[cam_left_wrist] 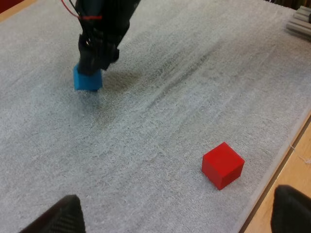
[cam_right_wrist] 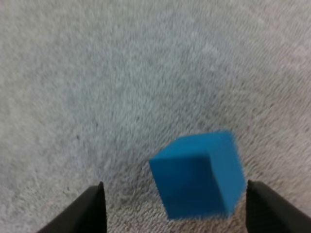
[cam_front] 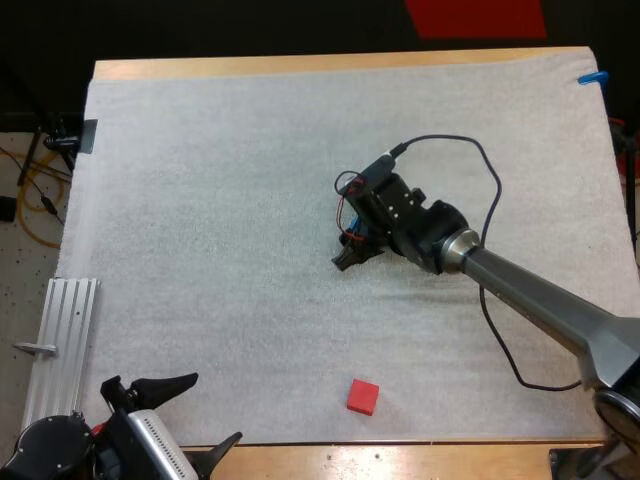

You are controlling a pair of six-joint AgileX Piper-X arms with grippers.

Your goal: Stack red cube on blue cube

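Note:
The red cube (cam_front: 363, 396) lies on the white mat near the table's front edge, and it sits just ahead of my left gripper (cam_left_wrist: 177, 218) as a red cube (cam_left_wrist: 222, 165) on the mat. My left gripper (cam_front: 200, 415) stands open at the front left with nothing between its fingers. The blue cube (cam_left_wrist: 87, 80) rests on the mat's middle, under my right gripper (cam_left_wrist: 95, 58). My right gripper (cam_front: 350, 255) hangs low over it and hides most of it from above. Its fingers (cam_right_wrist: 92, 208) stand apart on either side of the blue cube (cam_right_wrist: 199, 174), open.
A ribbed aluminium rail (cam_front: 60, 340) lies along the mat's left edge, near my left arm; it is not the rail (cam_left_wrist: 301, 22) far behind the red cube in my left wrist view. The wooden front edge (cam_front: 400, 460) runs just in front of the red cube.

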